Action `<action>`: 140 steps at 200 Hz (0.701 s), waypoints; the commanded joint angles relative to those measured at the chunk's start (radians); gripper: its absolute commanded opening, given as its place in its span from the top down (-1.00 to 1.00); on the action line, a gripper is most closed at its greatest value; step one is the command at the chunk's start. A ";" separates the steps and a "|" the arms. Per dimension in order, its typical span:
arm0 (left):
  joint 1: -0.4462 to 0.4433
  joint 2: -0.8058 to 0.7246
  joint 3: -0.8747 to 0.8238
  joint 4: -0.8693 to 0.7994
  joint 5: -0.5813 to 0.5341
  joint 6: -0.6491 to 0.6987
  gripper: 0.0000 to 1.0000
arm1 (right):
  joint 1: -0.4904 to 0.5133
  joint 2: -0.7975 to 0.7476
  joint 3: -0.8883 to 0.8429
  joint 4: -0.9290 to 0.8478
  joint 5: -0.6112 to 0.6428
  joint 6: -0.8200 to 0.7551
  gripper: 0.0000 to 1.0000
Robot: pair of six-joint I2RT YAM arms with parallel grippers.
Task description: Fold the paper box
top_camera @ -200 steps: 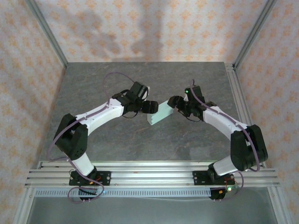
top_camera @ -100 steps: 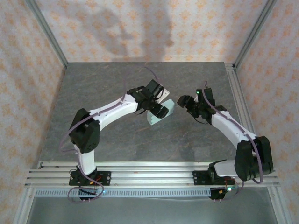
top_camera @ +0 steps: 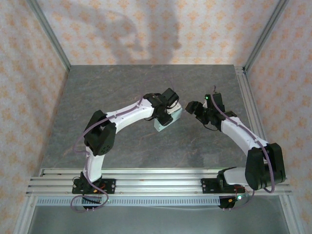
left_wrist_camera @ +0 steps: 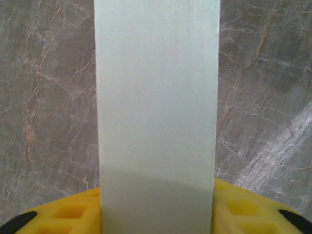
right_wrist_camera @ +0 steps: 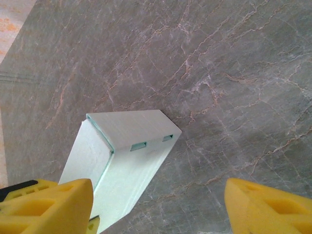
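The left hand point(top_camera: 167, 116) covers the slim pale-mint card box point(top_camera: 176, 116) mid grey marbled bench point(top_camera: 122, 83); the right hand point(top_camera: 191, 107) is just beside, apart.

Grey marbled tabletop point(top_camera: 107, 92), peach patterned walls point(top_camera: 204, 24), aluminium corner posts point(top_camera: 48, 34), shadows on back wall

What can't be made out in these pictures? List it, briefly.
- Left wrist: the paper box runs off the top and bottom edges; its ends are unseen.
- Left wrist: whether the left pincer clamps it; the frame edge crops the contact.
- Top external: its end flaps, too small.
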 commanded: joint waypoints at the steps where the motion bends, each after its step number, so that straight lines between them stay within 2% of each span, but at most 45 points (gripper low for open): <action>1: -0.003 -0.029 0.017 -0.058 -0.098 0.007 0.25 | -0.005 -0.001 -0.009 -0.002 0.024 -0.020 -0.42; 21: -0.004 -0.044 0.011 -0.074 -0.193 -0.017 0.27 | -0.005 0.009 -0.009 0.006 0.020 -0.020 -0.42; 60: -0.004 -0.065 -0.022 -0.061 -0.519 -0.101 0.32 | -0.004 0.029 -0.008 0.023 0.006 -0.017 -0.42; 84: -0.004 -0.015 0.018 -0.127 -0.696 -0.178 0.30 | -0.004 0.039 -0.005 0.029 -0.001 -0.015 -0.42; 112: -0.003 0.084 0.092 -0.256 -0.801 -0.281 0.29 | -0.004 0.046 -0.003 0.036 -0.007 -0.012 -0.42; 140: -0.004 0.140 0.122 -0.292 -0.747 -0.322 0.16 | -0.004 0.038 -0.008 0.031 0.001 -0.019 -0.42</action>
